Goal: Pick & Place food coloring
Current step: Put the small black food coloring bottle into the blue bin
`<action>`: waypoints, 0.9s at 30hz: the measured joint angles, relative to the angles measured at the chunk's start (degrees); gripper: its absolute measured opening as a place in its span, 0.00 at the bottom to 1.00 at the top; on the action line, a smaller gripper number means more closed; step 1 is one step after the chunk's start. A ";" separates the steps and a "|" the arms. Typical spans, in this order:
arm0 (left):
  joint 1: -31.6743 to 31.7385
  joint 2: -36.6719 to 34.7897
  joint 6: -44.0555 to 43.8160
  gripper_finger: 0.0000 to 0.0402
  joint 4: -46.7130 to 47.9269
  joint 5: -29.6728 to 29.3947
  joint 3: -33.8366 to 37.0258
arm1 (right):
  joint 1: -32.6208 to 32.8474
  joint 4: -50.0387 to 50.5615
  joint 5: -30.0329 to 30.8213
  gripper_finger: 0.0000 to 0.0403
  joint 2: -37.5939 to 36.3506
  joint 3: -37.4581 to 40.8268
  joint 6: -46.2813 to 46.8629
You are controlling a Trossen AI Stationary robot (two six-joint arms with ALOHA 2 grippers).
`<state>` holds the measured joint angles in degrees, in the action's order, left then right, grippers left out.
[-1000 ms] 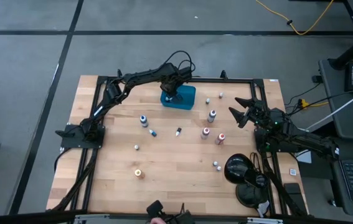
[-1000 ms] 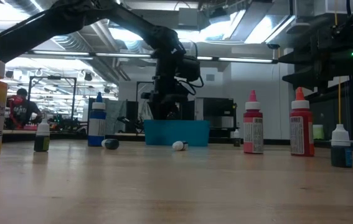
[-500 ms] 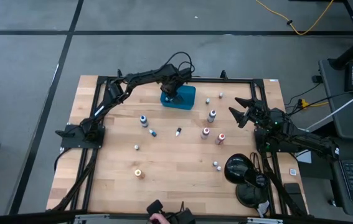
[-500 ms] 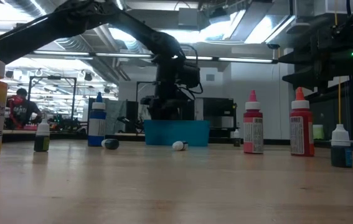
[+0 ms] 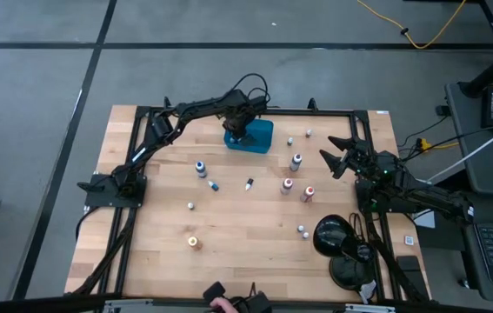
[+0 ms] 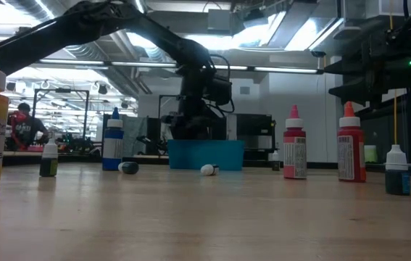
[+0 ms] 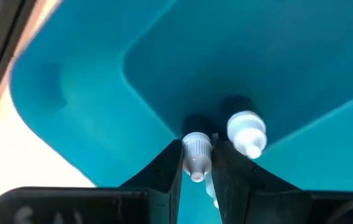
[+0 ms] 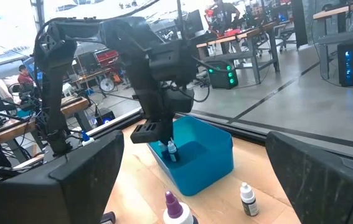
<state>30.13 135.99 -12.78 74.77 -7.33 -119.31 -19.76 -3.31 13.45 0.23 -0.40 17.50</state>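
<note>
My left gripper [image 5: 240,129] hangs over the teal-blue tray [image 5: 262,139] near the table's far edge, shut on one small white-capped food coloring bottle [image 7: 196,155]. A second white-capped bottle [image 7: 246,132] sits inside the tray beside it. The right wrist view shows the held bottle [image 8: 172,150] below the fingers, inside the tray [image 8: 204,163]. Several other bottles stand or lie on the wood: a blue one [image 5: 201,167], two red ones [image 5: 287,185] [image 5: 308,193], an orange one [image 5: 193,243]. My right gripper [image 5: 336,156] waits open at the table's right edge. My left gripper pinches the small bottle between its two fingers [image 7: 171,167] at the white cap and neck [image 7: 195,148], coming from above and pointing down. The bottle stays upright below the fingers, inside the tray. Whether its base rests on the tray floor, I cannot tell.
Small vials lie at mid-table [image 5: 214,185] [image 5: 249,184] [image 5: 191,206], and more stand right of the tray [image 5: 289,141] [image 5: 309,133] [image 5: 296,161]. A black round-headed object [image 5: 331,235] sits at the near right. Bare wood stretches along the table's left and near sides.
My left arm has sunk a little over the tray, its gripper still shut on the small bottle. Nothing else has moved.
</note>
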 joint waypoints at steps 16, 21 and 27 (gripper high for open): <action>-0.79 -0.07 -0.95 0.17 -0.19 1.09 -0.02 | 0.02 0.00 -0.01 0.97 0.00 0.00 0.02; -0.76 -0.07 -1.28 0.22 0.07 1.40 -0.02 | 0.02 0.00 0.00 0.97 0.00 0.00 0.02; -0.66 -0.07 -1.52 0.28 0.29 1.45 -0.02 | -0.01 0.00 -0.02 0.97 0.02 0.00 0.00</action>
<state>29.47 135.92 -14.30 75.05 -5.88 -119.33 -19.77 -3.31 13.43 0.25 -0.40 17.50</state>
